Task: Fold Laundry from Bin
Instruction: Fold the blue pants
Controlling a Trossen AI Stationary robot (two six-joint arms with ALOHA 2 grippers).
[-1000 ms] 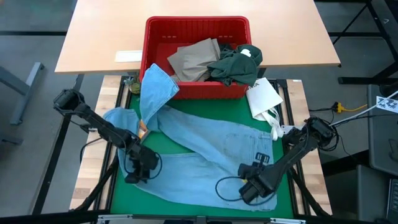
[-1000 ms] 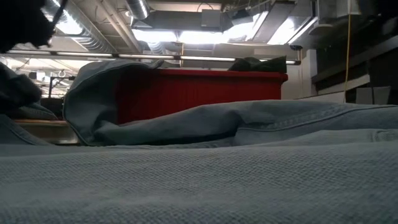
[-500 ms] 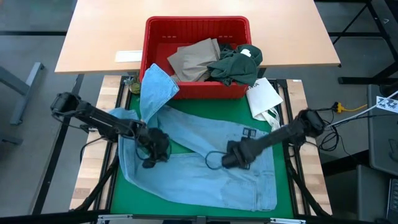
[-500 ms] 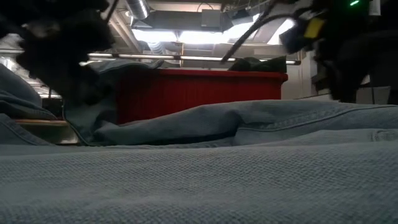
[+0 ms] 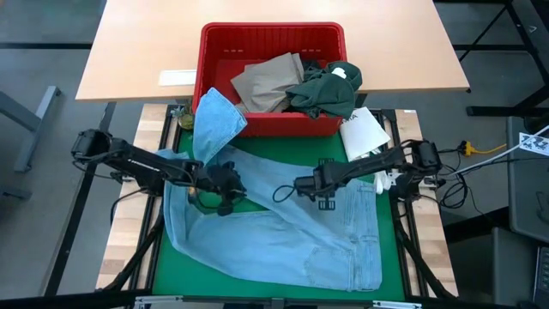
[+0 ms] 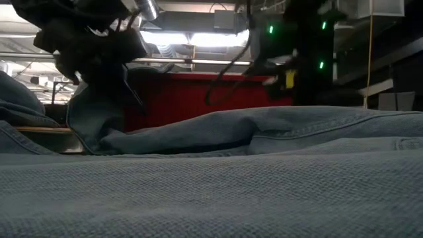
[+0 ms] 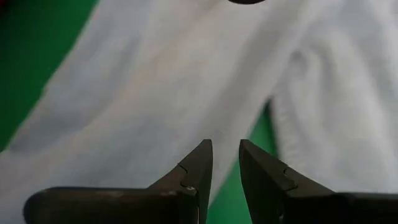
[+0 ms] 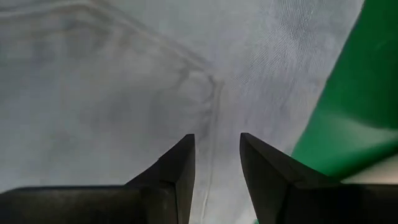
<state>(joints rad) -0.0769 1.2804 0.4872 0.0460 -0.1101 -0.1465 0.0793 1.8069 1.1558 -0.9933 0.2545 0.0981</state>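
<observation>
Left end effector (image 5: 225, 183), fingers narrowly apart and empty, hovers over the light blue jeans (image 5: 283, 232) in front of the red bin (image 5: 273, 79). Right end effector (image 5: 319, 184), also narrowly open and empty, hovers beside it. Tan and green garments fill the bin.

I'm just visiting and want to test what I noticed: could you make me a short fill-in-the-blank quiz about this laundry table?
1. The bin holding clothes is coloured ____.
2. The light blue jeans lie spread on a ____ mat.
3. A dark green garment and a ____ one sit in the bin.

Missing words: red; green; tan
</observation>
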